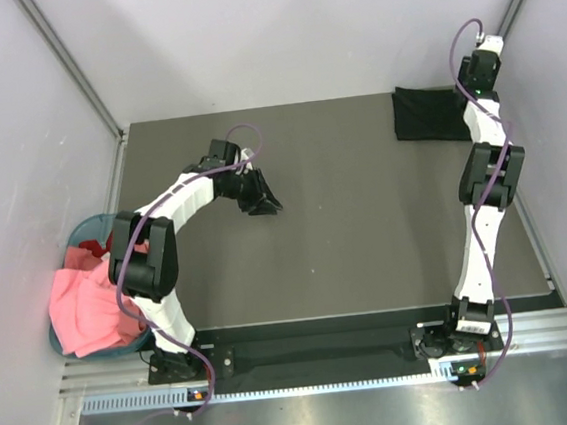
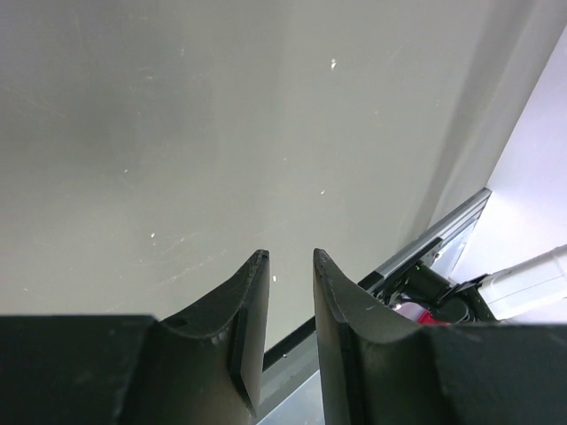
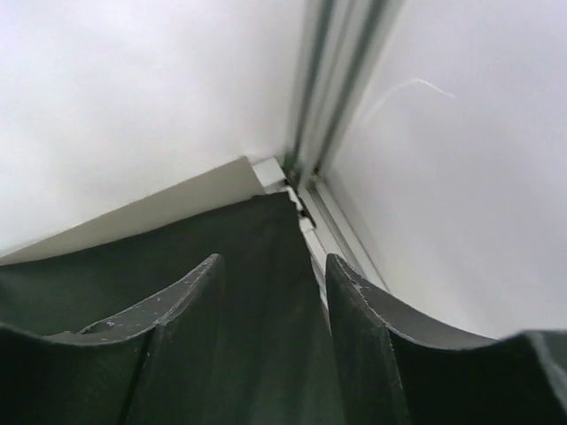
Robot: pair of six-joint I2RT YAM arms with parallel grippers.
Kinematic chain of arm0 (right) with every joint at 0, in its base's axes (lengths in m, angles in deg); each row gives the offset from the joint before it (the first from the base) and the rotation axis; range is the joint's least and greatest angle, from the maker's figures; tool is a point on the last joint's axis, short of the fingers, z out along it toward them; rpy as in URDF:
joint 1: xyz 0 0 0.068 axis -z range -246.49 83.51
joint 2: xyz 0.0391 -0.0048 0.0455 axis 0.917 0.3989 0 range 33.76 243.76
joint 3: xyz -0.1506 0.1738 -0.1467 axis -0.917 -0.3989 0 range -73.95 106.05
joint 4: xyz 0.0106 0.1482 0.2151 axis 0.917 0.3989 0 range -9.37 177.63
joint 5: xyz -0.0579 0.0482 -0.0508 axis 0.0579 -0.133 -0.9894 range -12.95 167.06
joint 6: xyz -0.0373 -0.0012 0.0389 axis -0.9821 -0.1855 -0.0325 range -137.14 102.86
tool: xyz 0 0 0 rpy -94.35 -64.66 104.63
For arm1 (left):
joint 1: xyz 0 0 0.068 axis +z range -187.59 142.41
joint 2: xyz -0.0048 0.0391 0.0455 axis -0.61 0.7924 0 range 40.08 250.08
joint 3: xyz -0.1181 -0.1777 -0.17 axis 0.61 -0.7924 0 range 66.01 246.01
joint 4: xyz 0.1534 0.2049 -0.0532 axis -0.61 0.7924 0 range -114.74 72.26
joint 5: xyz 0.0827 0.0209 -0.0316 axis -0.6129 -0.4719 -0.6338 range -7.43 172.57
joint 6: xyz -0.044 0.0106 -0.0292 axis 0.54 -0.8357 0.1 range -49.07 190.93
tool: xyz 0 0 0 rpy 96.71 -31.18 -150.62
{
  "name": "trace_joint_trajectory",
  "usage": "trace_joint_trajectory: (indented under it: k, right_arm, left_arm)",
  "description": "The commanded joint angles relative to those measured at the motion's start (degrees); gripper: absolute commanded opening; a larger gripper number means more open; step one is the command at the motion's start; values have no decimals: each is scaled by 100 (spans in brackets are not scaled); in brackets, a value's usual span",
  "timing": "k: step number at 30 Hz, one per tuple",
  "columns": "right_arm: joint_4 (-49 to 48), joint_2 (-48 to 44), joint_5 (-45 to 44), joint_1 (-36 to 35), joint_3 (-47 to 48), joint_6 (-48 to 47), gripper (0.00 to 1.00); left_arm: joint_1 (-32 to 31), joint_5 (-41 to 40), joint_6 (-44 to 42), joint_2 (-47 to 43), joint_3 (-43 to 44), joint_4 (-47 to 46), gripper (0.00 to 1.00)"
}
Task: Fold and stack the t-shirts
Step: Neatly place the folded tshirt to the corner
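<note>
Grey surface (image 1: 368, 255): black t-shirt (image 1: 430, 113) at far right corner, under right arm (image 1: 487, 168), jaws released. Pink t-shirt (image 1: 87, 307) off left edge, nearer left arm (image 1: 177, 198), jaws parted, empty.

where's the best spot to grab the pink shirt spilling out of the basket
Pinch the raised bunch of the pink shirt where it spills over the basket rim, coming down from above on the side nearest the table. The wall blocks its left, and the crumpled folds probably give an easy pinch.
</note>
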Motion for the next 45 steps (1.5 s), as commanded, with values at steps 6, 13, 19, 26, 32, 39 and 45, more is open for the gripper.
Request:
trace_joint_trajectory:
  k: [6, 13, 19, 26, 32, 39, 45]
  right_arm:
    - [1226, -1507, -94, 11, -200, 732, 54]
    - [2019, -3245, 686, -568, -1711, 1365, 55]
    - [2263, -4838, 1461, -1165, -3601, 1604, 55]
    - [2986, -6402, 1550, -1387, -5392, 1550, 56]
    - [2680, -7317, 2525, -1693, -6843, 2094, 56]
    - [1005, -8231, 3614, -2625, -9093, 3568, 60]
    - [-318, -10338, 4283, -2889, -11633, 4975, 100]
  left_arm:
    - [-24, 8, -247, -225, 598, 366, 31]
    - [-24, -1, -511, -733, 397, 418, 33]
    - [2, -168, -1170, -1208, 133, 735, 34]
    - [169, 131, -1390, -1770, -587, 428, 35]
    - [249, 183, -1085, -2342, -1123, 120, 39]
    - [257, 334, 559, -3791, -2766, -1048, 48]
    - [249, 289, 710, -5952, -4620, -1146, 50]
